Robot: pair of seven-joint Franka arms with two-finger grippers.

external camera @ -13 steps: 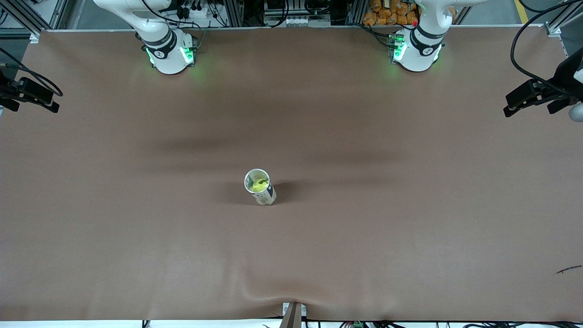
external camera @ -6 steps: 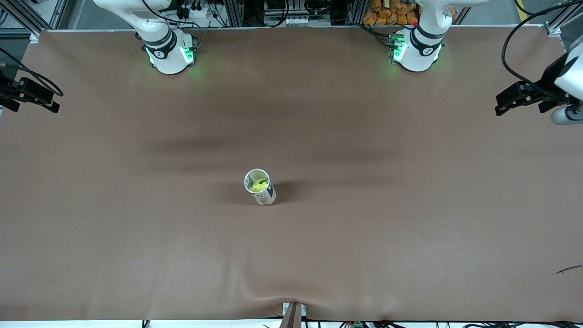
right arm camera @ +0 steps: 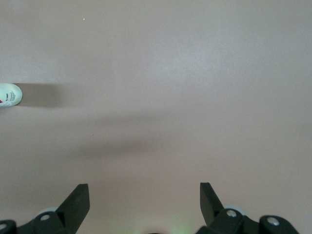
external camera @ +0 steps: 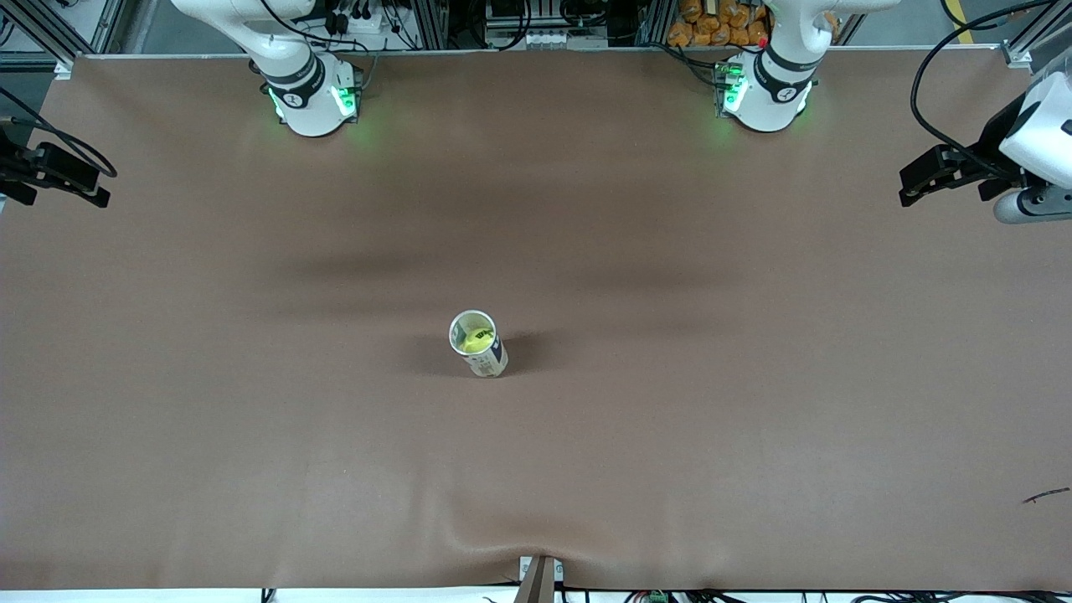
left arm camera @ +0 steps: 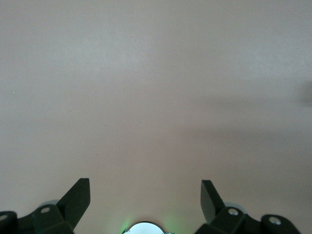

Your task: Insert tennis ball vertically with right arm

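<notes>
A white can (external camera: pixel 479 345) stands upright near the middle of the brown table (external camera: pixel 670 419), and the yellow-green tennis ball (external camera: pixel 475 337) lies inside it, seen through the open top. My right gripper (external camera: pixel 104 186) hangs open and empty over the table's edge at the right arm's end, well away from the can. The right wrist view shows its spread fingers (right arm camera: pixel 78 202) over bare table, with the can (right arm camera: pixel 9 94) small and distant. My left gripper (external camera: pixel 908 189) is open and empty over the left arm's end; its fingers (left arm camera: pixel 78 200) frame only bare cloth.
Both arm bases (external camera: pixel 314 100) (external camera: pixel 764 96) stand with green lights along the table's edge farthest from the front camera. The cloth has a wrinkle (external camera: pixel 502 543) by a bracket (external camera: pixel 538 578) at the edge nearest that camera. A small dark scrap (external camera: pixel 1045 496) lies near the left arm's end.
The left gripper has drifted inward over the table, toward the middle and slightly toward the bases. The right arm, can and ball have stayed still.
</notes>
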